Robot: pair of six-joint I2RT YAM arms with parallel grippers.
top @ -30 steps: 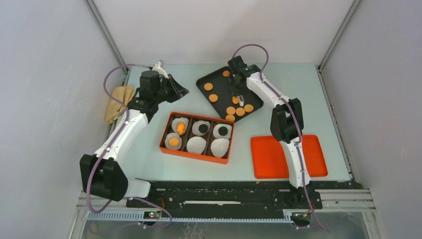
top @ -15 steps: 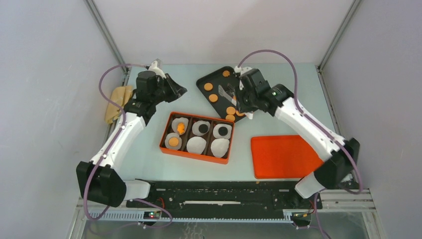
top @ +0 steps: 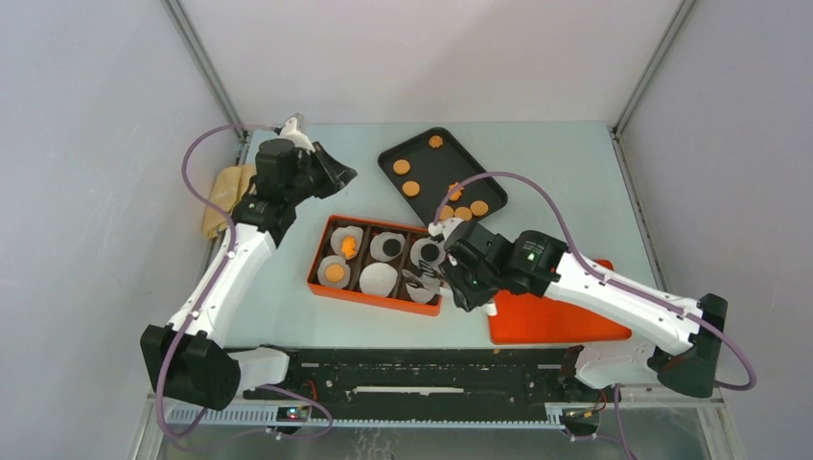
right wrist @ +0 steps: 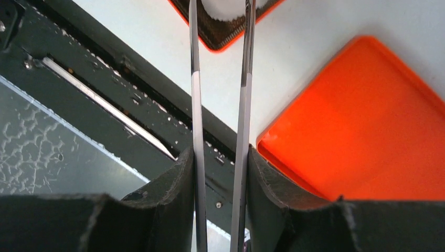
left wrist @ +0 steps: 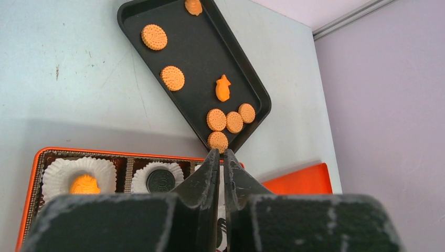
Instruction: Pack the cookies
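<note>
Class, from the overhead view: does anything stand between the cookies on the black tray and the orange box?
The right gripper, at the box's right end; elsewhere only bare table lies between the cookies and the box. The right gripper's tongs reach over the box's right end.

On the table, the box is set at the middle. The tray is placed behind it, toward the far edge, with cookies scattered on it, most along its near right side. The lid is laid right of the box, at the near edge. A cloth is left at the left edge. In the box's compartments liners are seated; cookies are found in the three far ones and the near left one. Over the near right one tweezers are held.
</note>
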